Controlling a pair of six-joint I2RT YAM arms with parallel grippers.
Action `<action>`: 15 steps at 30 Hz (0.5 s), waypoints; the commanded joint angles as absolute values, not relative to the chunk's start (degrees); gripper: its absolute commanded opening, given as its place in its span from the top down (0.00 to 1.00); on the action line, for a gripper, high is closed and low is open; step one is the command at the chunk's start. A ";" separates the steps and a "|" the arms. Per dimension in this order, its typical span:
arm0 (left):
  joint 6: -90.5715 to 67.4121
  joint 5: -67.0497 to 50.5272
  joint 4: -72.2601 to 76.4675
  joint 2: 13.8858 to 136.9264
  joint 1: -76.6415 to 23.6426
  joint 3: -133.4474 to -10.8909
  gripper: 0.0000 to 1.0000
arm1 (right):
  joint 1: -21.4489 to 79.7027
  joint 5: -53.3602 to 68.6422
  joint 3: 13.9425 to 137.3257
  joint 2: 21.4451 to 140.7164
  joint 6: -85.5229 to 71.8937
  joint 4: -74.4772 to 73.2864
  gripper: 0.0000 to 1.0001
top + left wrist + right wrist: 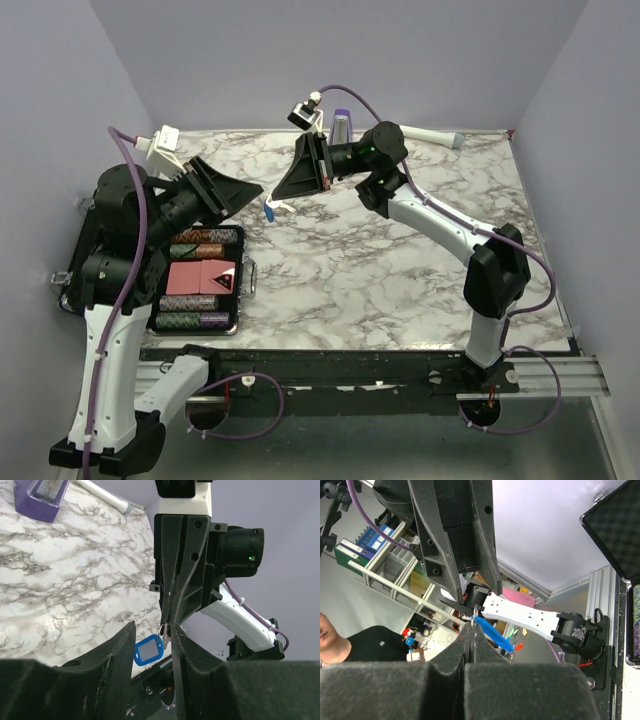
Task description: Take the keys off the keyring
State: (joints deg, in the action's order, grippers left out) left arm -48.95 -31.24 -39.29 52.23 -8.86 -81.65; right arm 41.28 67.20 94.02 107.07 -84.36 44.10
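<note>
- left gripper point(153, 630) fills the foreground, jaws partly apart, just short of the keys point(148, 650).
- right gripper point(167, 624) is pinched tight on the keyring point(163, 630), tips pointing at the left one.
- blue key tag hangs from that ring in mid-air, between both grippers, above the marble table point(400, 260).

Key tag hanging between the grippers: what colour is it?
The key tag is bright blue, clearest in the left wrist view.
</note>
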 commanded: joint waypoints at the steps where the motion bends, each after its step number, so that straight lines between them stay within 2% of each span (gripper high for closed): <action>1: -52.03 -28.39 -34.72 48.87 -8.35 -80.60 0.60 | 41.40 69.87 96.76 109.07 -86.31 47.63 0.99; 15: -56.34 -29.00 -27.43 45.09 -8.44 -73.57 0.64 | 41.48 70.75 102.30 111.71 -89.47 48.16 0.99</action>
